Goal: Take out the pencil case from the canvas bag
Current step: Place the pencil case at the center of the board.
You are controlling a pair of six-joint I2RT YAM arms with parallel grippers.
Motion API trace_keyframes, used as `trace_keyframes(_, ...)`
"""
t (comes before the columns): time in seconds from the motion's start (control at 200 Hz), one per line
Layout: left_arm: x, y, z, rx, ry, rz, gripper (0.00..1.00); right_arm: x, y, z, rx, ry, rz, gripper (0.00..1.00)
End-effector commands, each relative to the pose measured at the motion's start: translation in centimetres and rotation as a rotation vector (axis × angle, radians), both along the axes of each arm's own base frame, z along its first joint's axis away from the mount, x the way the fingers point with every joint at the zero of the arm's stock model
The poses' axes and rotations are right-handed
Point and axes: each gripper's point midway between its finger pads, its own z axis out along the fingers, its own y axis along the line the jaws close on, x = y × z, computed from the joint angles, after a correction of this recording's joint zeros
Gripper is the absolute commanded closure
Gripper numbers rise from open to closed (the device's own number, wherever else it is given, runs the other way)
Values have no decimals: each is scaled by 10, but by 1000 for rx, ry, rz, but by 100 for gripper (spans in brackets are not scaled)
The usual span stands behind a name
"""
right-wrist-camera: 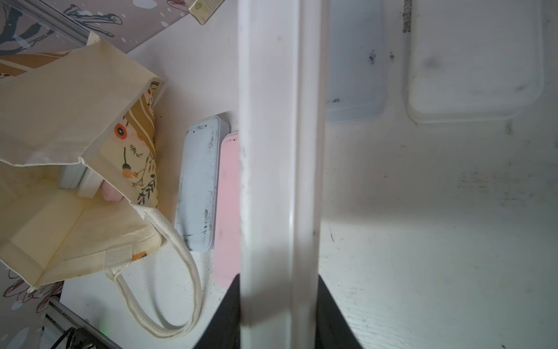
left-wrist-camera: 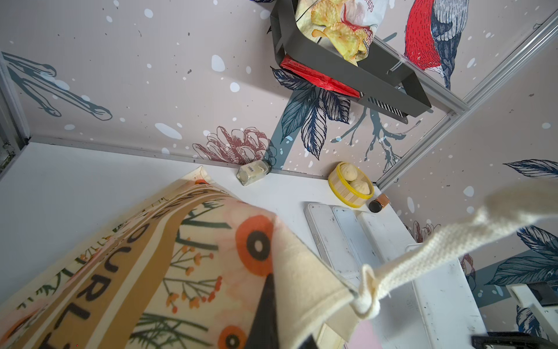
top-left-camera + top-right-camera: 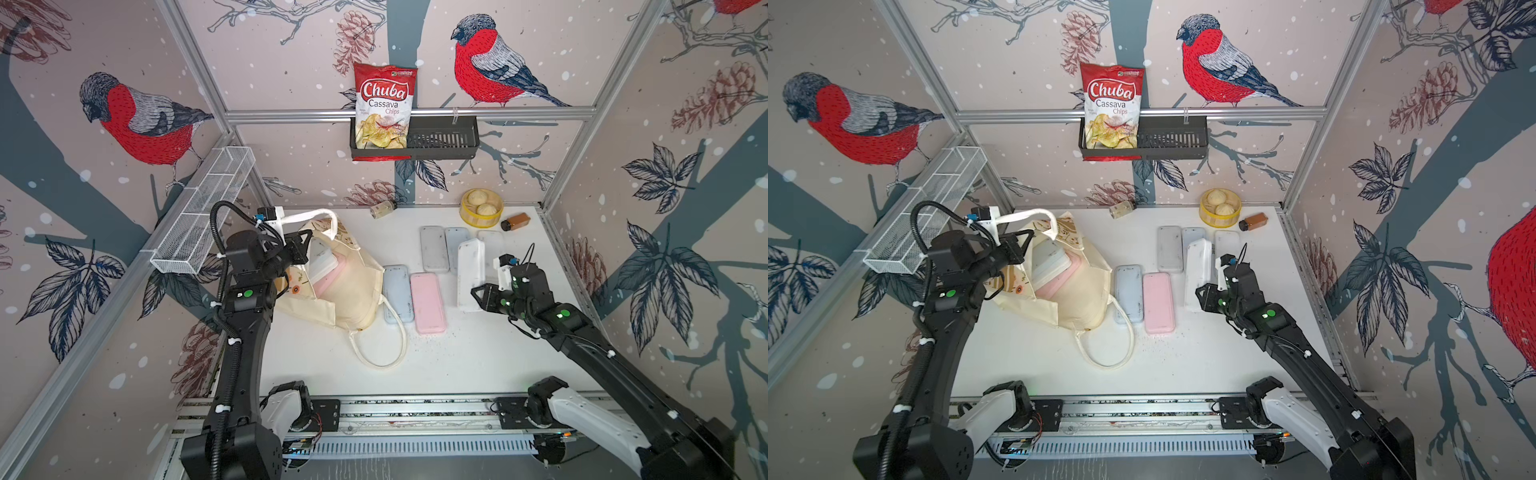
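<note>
White pencil case (image 3: 471,266) clamped in right hand (image 3: 477,296), left hand (image 3: 302,249) pinching canvas bag (image 3: 357,299) rim

— How does the left arm (image 3: 243,332) stand?
— Reared up, elbow bent; the left gripper (image 3: 305,249) is pinched tight on the canvas bag (image 3: 357,299) rim.
— And the right arm (image 3: 582,340)?
— Reaching low and forward; the right gripper (image 3: 476,295) clamps one end of the white pencil case (image 3: 471,266).

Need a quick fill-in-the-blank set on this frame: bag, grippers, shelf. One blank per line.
1. The left gripper pinches the canvas bag's rim; inside, a white case lies over a ____ case.
2. The right gripper grips a ____ pencil case, stood on edge.
3. The chips bag stands in a ____ basket.
4. Two buns sit in a ____ steamer.
Missing: pink; white; black; yellow.
</note>
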Motion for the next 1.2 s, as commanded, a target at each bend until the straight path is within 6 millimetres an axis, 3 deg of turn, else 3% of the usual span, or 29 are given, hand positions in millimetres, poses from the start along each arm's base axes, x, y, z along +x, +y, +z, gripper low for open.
trace_keyframes(0.0,3,2,12,22,-58,3,100,-4,-6,-15,-13,77,25,75)
trace_keyframes(0.26,2,3,13,26,-63,17,100,3,-11,-64,15,348,55,75)
trace_keyframes(0.54,4,5,9,31,-50,24,100,-4,-7,-73,16,378,68,75)
trace_keyframes(0.69,5,5,8,30,-48,22,100,-15,5,-62,17,349,95,75)
trace_keyframes(0.956,6,5,7,27,-43,21,100,-31,26,-74,43,411,183,74)
trace_keyframes(1.196,6,5,5,27,-38,23,100,-29,28,-81,24,437,206,69)
